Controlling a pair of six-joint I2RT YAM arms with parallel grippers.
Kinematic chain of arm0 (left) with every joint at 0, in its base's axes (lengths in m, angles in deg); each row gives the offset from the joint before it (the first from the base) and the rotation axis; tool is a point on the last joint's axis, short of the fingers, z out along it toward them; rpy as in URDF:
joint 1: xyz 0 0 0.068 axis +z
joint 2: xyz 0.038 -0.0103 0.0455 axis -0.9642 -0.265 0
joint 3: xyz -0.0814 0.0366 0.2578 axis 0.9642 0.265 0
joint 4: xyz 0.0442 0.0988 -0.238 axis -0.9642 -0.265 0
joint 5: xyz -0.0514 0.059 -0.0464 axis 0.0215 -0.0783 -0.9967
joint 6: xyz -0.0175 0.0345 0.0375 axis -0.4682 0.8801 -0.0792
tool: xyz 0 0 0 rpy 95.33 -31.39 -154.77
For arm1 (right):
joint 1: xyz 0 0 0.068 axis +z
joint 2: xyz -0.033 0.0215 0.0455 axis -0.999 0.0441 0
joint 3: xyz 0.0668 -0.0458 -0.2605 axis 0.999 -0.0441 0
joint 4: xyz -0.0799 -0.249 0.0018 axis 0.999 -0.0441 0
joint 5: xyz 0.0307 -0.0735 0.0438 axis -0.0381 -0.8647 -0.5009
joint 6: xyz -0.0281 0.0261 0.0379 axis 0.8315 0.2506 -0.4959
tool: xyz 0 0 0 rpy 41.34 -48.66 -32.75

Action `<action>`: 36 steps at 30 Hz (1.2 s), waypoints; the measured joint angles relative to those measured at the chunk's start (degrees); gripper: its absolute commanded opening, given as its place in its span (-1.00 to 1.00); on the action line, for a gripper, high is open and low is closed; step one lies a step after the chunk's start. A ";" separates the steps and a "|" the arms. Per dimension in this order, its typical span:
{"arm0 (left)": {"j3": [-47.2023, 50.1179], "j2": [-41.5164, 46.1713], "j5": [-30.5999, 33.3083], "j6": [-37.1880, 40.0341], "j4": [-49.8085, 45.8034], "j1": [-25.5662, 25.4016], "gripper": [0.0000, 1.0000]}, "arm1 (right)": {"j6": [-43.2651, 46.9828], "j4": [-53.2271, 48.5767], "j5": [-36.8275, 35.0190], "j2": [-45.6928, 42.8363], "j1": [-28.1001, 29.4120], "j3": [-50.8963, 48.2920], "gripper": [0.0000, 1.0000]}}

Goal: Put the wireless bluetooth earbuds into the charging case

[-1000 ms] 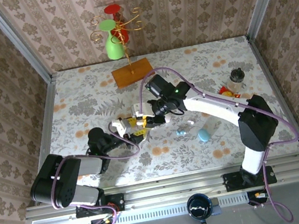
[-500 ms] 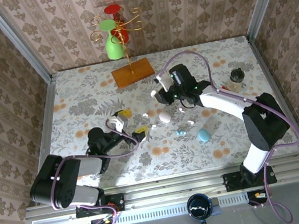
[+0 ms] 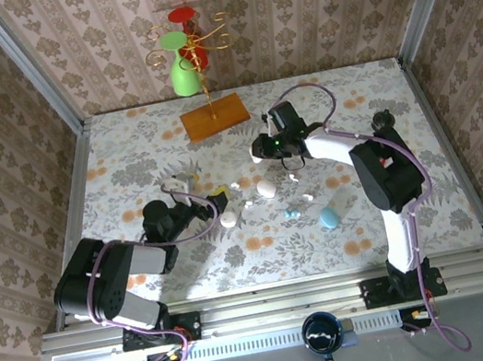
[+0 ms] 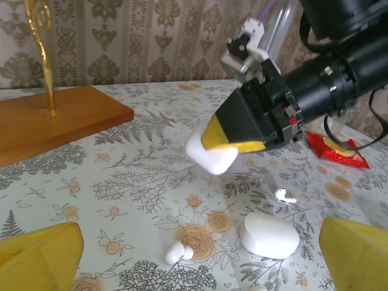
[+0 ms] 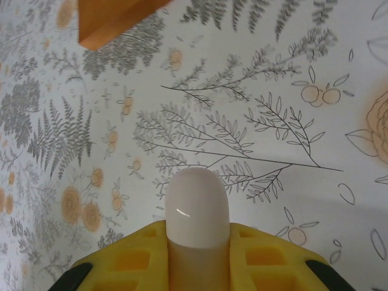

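Observation:
My right gripper (image 3: 262, 151) hangs above the table's rear middle, shut on a white charging case (image 5: 197, 206) that sticks out beyond its yellow fingers (image 5: 267, 260). The left wrist view shows that gripper (image 4: 233, 142) and its case (image 4: 210, 156) from the front. My left gripper (image 3: 204, 204) stands open low over the table, nothing between its fingers (image 4: 39, 260). Ahead of it lie a white earbud (image 4: 177, 251), another white case (image 4: 268, 234) and a second white earbud (image 4: 282, 195). A pale blue case (image 3: 328, 218) and pale blue earbuds (image 3: 292, 214) lie further right.
A wooden base (image 3: 213, 116) with a gold wire stand and a green vase (image 3: 184, 76) is at the back. A red packet (image 3: 371, 146) and a dark jar (image 3: 383, 121) sit at the right. Patterned walls enclose the table (image 3: 126, 163).
The two grippers were close together a second ago. The right one has drawn back toward the rear with the white case. The left jaws have opened wide.

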 measured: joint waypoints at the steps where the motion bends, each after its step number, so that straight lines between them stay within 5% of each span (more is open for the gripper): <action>1: 0.07 0.11 0.74 -0.26 0.02 0.00 1.00 | -0.92 0.11 0.55 1.14 -0.15 0.50 -0.76; 6: 1.22 1.77 4.22 -0.50 0.07 0.00 1.00 | -2.56 -0.07 1.05 5.46 -0.50 3.10 -0.63; 12: 1.55 2.95 6.49 -0.57 -0.13 0.00 0.89 | -2.10 -0.07 0.92 6.10 -1.25 3.19 -0.02; 16: 1.51 5.88 6.43 0.37 -4.22 -0.04 1.00 | 0.63 1.49 0.81 4.09 -2.23 0.70 0.34; 22: -1.46 12.92 10.21 5.46 -17.75 -1.86 1.00 | 5.79 1.95 0.44 -4.72 -3.21 -6.27 0.39; 27: -10.60 16.15 18.34 10.71 -37.38 -7.13 1.00 | 8.52 2.71 0.07 -12.41 -3.28 -11.23 0.40; 36: -27.87 14.91 26.45 8.24 -74.42 -11.50 0.96 | 11.15 2.54 -2.71 -19.04 -3.28 -17.66 0.38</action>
